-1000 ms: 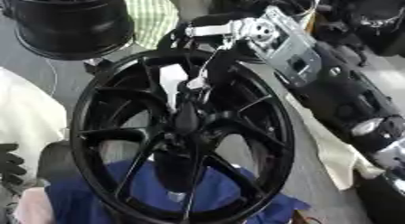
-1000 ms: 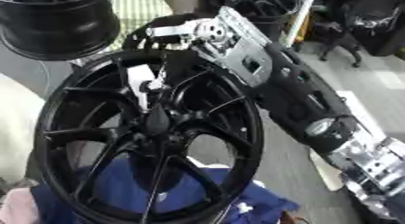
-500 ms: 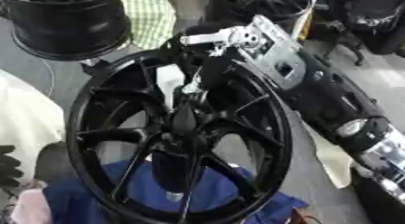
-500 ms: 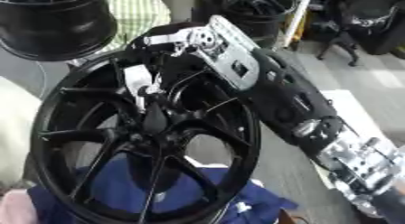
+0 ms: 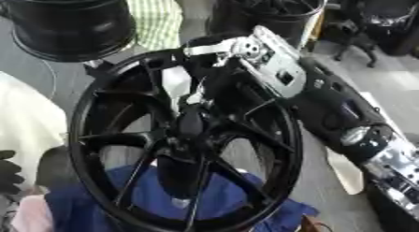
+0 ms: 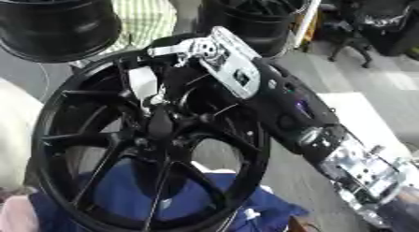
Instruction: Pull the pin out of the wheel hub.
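Black spoked wheel [image 5: 184,142], filling the centre and lower half of the frame, tilted so its open face looks toward the camera. Its hub [image 5: 190,123] sits at the meeting of the spokes, just left of centre. Blue cloth [image 5: 163,198] lies beneath the lower rim, along the bottom of the frame. The right arm [image 5: 343,119], black with silver joints, enters from the lower right and runs diagonally to the upper centre, crossing in front of the wheel's upper right rim. The right hand [image 5: 217,51] reaches over the top rim into the wheel; its fingers are open beside a pale, squarish block [image 5: 176,83] that stands between the spokes, just above the hub. A second black wheel [image 5: 69,20] occupies the upper left; beside it is a green checked cloth [image 5: 155,18]. The left hand [image 5: 8,172] shows only as dark fingers at the left edge; whether it is spread or closed cannot be told.
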You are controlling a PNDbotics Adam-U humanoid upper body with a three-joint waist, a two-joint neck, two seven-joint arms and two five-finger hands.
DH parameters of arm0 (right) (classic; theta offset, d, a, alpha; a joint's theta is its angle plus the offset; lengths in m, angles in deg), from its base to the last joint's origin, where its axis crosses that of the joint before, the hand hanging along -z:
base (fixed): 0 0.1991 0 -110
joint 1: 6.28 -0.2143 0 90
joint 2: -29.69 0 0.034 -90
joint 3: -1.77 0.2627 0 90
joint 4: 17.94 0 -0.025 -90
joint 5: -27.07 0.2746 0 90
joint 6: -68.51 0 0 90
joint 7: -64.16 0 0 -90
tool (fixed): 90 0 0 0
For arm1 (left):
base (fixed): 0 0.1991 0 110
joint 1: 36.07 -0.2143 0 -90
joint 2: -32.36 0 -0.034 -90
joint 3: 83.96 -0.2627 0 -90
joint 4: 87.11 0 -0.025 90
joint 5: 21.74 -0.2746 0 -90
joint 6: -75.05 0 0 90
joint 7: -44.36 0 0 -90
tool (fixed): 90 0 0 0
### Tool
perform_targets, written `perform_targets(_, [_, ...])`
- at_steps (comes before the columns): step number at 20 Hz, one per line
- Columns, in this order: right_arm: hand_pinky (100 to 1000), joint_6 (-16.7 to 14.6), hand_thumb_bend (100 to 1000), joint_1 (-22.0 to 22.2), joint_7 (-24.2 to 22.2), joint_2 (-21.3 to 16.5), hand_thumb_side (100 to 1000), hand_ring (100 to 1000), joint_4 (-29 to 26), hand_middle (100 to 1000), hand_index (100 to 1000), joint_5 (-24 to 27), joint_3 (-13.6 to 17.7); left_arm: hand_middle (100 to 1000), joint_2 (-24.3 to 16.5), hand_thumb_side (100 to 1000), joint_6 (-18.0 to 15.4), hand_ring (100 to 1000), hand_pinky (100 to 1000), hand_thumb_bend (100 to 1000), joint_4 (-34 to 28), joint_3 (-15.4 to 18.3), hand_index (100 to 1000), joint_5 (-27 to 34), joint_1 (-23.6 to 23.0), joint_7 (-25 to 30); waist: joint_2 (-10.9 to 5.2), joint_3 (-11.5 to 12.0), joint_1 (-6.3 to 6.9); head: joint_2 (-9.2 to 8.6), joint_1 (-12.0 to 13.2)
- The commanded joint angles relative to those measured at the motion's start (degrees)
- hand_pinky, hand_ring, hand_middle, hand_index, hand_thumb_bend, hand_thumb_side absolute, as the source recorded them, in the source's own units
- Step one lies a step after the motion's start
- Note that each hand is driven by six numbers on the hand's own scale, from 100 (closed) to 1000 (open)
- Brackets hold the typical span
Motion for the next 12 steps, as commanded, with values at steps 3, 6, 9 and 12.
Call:
perform_targets(3, [731,-0.26,333,-0.84,0.84,-0.58,267,786,0.04,705,795,0.06,0.55,582,-0.21,676,-0.04,599,563,100,-1.27,-0.33,796,-0.08,0.79,0.28,-0.6,0.17,0.38,-0.22,-0.16])
perform_targets(6, [715,-0.04,286,-0.87,1.69,-0.64,290,770,-0.01,665,759,0.44,0.62,582,-0.21,676,-0.04,600,563,100,-1.27,-0.35,796,-0.07,0.84,0.3,-0.62,0.23,0.36,-0.24,-0.21])
perform_targets(9, [695,0.3,205,-0.91,2.95,-0.78,285,750,-0.2,619,720,0.93,0.8,582,-0.19,676,-0.03,600,563,100,-1.29,-0.38,796,-0.08,0.9,0.34,-0.63,0.31,0.34,-0.32,-0.2])
perform_targets(12, [675,0.54,141,-0.99,4.29,-1.0,252,730,-0.53,580,685,1.29,0.97,583,-0.17,676,-0.03,601,563,100,-1.28,-0.39,796,-0.08,0.94,0.36,-0.67,0.41,0.34,-0.39,-0.24])
